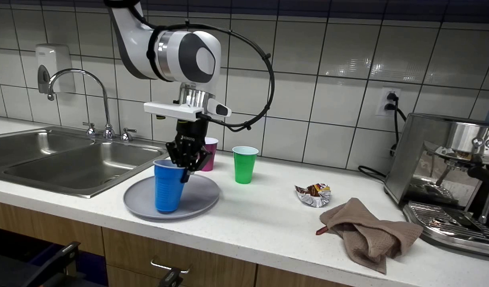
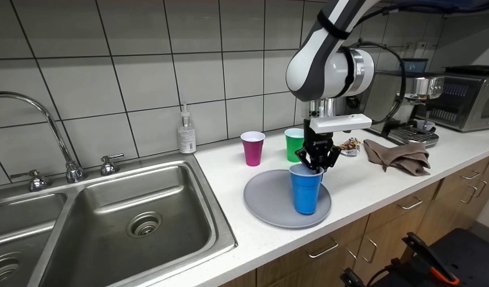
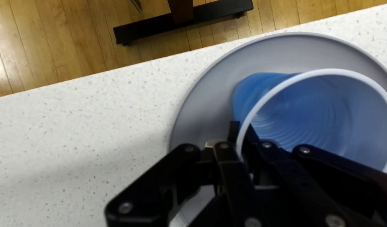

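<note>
I have the tool (image 3: 242, 131) pinched almost together on the rim of the blue plastic cup (image 3: 307, 107), on or just above the grey plate (image 3: 206, 104), right of the wrist view. I'd squeeze lightly and move slowly: thin plastic may buckle.

Blue cup (image 1: 167, 190), ribbed glossy plastic; grey plate (image 2: 268, 195), smooth and matt; tool (image 3: 242, 130), matt black with bright metal screws (image 3: 125, 207); bench (image 1: 264, 207), smooth, speckled; sink (image 2: 108, 239), satin metal; towel (image 1: 372, 235), textured cloth; wrapper (image 1: 315, 197), crumpled shiny foil; wall tiles (image 1: 292, 95), glossy; drawer fronts (image 1: 216, 251), wood-grained.
</note>
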Motion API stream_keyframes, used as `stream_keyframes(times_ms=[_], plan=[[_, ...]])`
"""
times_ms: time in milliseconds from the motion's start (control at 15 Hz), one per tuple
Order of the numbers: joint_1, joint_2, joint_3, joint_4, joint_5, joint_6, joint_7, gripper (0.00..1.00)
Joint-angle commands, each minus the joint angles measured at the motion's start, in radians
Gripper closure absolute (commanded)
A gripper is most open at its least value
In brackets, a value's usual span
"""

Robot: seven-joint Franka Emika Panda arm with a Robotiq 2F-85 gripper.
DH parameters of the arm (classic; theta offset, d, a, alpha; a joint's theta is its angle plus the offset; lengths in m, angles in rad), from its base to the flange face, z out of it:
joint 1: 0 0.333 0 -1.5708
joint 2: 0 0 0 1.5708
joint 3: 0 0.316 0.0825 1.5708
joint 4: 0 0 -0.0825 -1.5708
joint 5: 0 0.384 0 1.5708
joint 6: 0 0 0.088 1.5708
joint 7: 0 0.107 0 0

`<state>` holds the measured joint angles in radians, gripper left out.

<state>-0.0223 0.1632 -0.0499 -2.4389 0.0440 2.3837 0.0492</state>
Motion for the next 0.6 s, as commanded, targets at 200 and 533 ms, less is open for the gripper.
stream_keyframes(times_ms=[200, 533], plan=[[0.000, 0.007, 0.010, 0.007, 0.005, 0.003, 0.009, 0.41], [-0.002, -0.021, 0.011, -0.008, 0.009, -0.004, -0.002, 0.02]])
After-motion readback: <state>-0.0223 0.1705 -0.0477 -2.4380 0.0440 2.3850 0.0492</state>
